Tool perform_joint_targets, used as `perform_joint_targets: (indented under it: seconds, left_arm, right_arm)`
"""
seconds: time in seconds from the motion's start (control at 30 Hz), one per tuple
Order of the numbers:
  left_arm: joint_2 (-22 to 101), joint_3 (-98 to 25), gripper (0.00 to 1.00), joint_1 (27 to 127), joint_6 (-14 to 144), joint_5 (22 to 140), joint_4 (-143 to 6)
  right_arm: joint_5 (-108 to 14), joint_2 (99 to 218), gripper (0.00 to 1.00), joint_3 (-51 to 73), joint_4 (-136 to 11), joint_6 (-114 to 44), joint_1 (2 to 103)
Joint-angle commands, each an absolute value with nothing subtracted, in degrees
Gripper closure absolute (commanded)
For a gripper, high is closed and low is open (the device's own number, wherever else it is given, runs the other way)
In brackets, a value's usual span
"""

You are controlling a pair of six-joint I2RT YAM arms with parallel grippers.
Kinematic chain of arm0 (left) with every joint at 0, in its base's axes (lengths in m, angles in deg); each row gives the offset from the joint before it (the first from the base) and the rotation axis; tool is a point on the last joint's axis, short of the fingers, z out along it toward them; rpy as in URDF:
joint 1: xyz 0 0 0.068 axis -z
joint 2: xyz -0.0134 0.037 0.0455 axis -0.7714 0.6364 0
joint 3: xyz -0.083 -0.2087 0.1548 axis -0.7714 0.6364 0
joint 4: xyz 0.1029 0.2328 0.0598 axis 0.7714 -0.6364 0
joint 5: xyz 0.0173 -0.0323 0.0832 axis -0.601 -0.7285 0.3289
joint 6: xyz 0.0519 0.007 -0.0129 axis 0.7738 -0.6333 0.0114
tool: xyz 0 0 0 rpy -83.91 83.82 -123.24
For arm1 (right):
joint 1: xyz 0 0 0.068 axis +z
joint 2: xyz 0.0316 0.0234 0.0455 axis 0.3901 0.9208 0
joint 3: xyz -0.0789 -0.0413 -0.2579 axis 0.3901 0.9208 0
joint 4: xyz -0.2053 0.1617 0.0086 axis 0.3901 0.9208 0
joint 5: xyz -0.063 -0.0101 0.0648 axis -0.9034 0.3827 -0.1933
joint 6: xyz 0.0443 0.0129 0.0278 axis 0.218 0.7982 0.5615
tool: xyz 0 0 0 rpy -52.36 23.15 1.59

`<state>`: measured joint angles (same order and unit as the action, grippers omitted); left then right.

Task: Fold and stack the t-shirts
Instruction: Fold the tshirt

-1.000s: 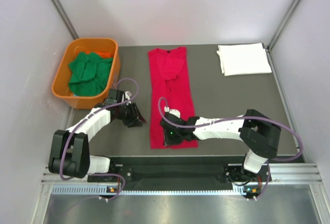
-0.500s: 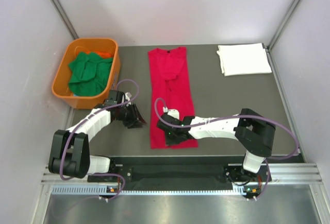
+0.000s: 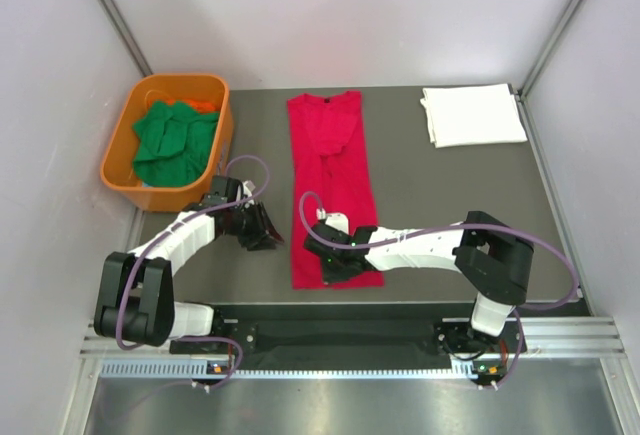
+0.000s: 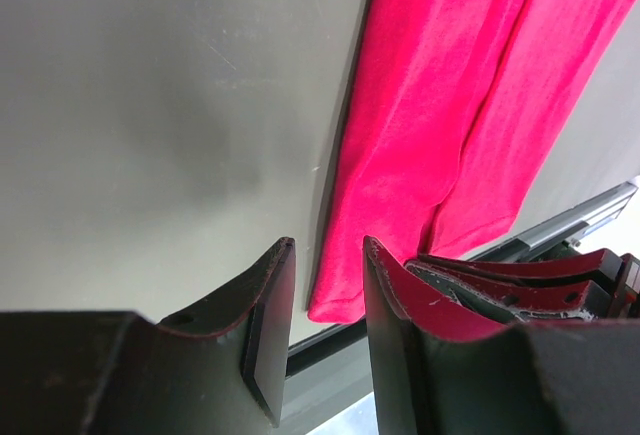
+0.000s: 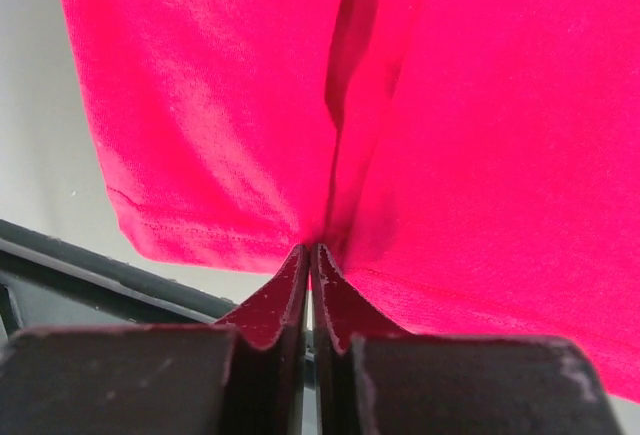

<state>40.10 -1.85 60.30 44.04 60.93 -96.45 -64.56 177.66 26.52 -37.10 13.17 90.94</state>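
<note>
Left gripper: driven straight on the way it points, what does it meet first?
Probably the red t-shirt: its hem corner lies just beyond the open jaws of the left gripper. Depth is unclear, so the table might come first.

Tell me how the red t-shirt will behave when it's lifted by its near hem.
Probably floppy: the red t-shirt puckers into a crease where the right claw pinches its hem, so the rest should drape. Likely light: thin cloth lying flat on the table. Its folded-in layers look loose and may fall open.
</note>
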Motion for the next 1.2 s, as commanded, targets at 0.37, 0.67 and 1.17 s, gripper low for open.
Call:
perform_joint_targets:
  seconds: [0.37,0.67,1.17]
  left_arm:
    - [38.10,-2.28,0.58,60.32,44.43,66.89,-95.63]
    - [36.16,-3.07,0.54,61.99,44.34,69.53,-97.13]
    - [32.03,3.07,0.54,72.62,35.13,66.45,-92.48]
  right_arm:
    - [-68.45,169.04,1.00,28.02,-34.84,15.51,92.83]
    - [-68.53,167.81,1.00,32.33,-35.81,17.10,93.27]
    - [-67.48,167.45,1.00,33.75,-38.71,15.96,93.36]
